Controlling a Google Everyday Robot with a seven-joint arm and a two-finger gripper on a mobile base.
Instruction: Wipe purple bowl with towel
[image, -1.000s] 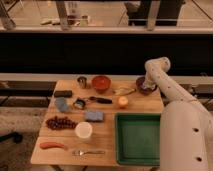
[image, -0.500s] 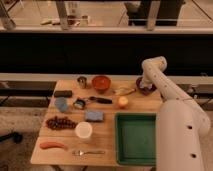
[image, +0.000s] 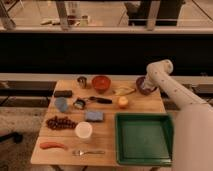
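Note:
The purple bowl (image: 145, 86) is small, round and dark, and sits at the back right of the wooden table (image: 107, 131). My white arm comes up from the lower right, bends at its top (image: 160, 67) and reaches down to the bowl. My gripper (image: 143, 83) is at the bowl's rim, over its inside, and the arm hides most of it. I cannot make out a towel at the gripper. A flat blue-grey folded piece (image: 94, 116) lies mid-table, apart from the gripper.
An orange-red bowl (image: 101, 83) and a metal cup (image: 82, 81) stand at the back. An orange (image: 122, 102), a yellowish piece (image: 124, 91), a black-handled tool (image: 95, 100), grapes (image: 61, 122), a white cup (image: 83, 130) and a fork (image: 89, 152) lie about. A green tray (image: 145, 137) fills the front right.
The arm's upper bend has shifted a little left and then back right above the purple bowl. The things on the table have not moved.

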